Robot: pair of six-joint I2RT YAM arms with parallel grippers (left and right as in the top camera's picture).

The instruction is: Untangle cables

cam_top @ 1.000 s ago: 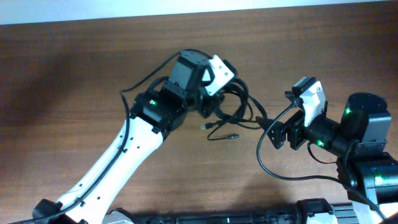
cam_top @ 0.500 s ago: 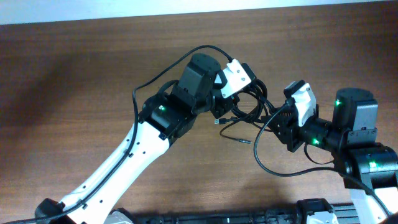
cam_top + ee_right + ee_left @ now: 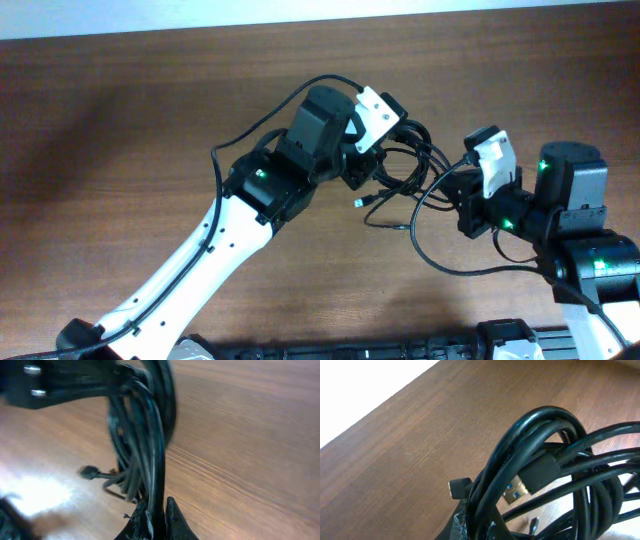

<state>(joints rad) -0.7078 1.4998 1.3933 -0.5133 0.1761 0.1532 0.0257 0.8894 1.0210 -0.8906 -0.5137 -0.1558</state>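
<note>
The cables (image 3: 402,160) are a tangled bundle of thin black cords hanging between my two grippers above the table. My left gripper (image 3: 360,168) is shut on the bundle's left side. In the left wrist view the cables (image 3: 555,460) loop over its fingertips (image 3: 470,522), and a gold USB plug (image 3: 519,489) shows among them. My right gripper (image 3: 447,185) is at the bundle's right side. The right wrist view shows it (image 3: 159,517) shut on one strand of the cables (image 3: 142,435). Two loose plug ends (image 3: 364,201) dangle below the bundle.
Bare brown wooden table (image 3: 120,130) lies all around. The right arm's own thicker black wire (image 3: 440,268) loops low near the front. The white far edge (image 3: 300,10) runs along the top. The left gripper's dark body (image 3: 50,380) sits close ahead of the right one.
My right gripper was open a second ago and has shut on a strand at the bundle's right. The left gripper carried the bundle rightwards, and is still moving.
</note>
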